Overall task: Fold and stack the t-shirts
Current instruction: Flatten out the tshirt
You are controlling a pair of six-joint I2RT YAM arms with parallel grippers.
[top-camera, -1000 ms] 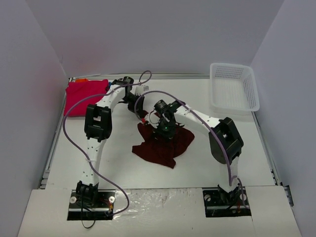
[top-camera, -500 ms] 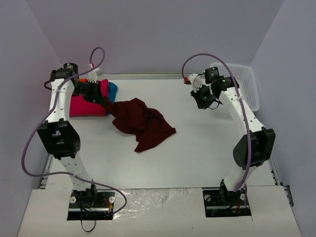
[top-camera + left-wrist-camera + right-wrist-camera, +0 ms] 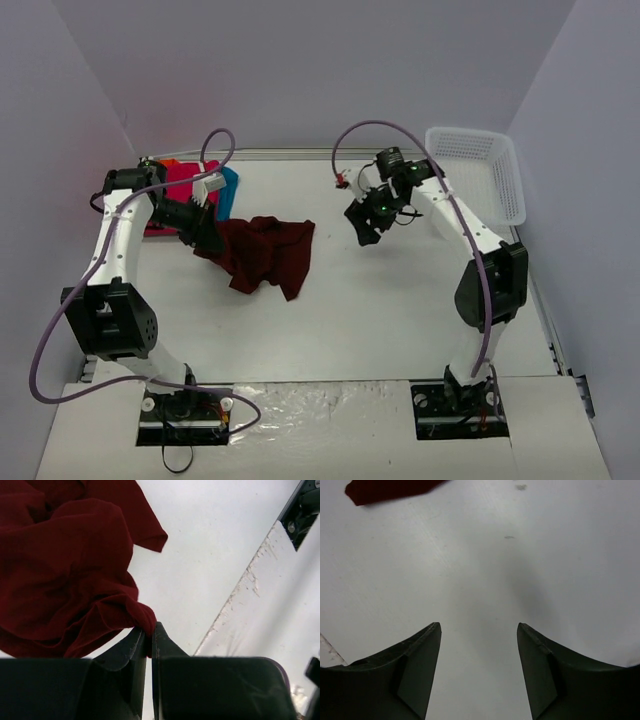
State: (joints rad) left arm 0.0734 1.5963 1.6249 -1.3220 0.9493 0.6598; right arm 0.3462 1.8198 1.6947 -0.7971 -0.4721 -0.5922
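Currently we judge spreading in hand: left gripper (image 3: pixel 149 631) pinched tight on the maroon t-shirt (image 3: pixel 262 252), bunched just ahead; right gripper (image 3: pixel 479 640) wide open, empty, well apart. Next it needs an opposite edge

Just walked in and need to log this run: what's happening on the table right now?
The left claw is shut on a pinch of the maroon t-shirt, which is bunched up and unfolded, close to the pink t-shirt and teal t-shirt at the far left. The right claw is open over bare table, holding nothing. The white basket sits at the far right. No fold is made on the maroon one yet.
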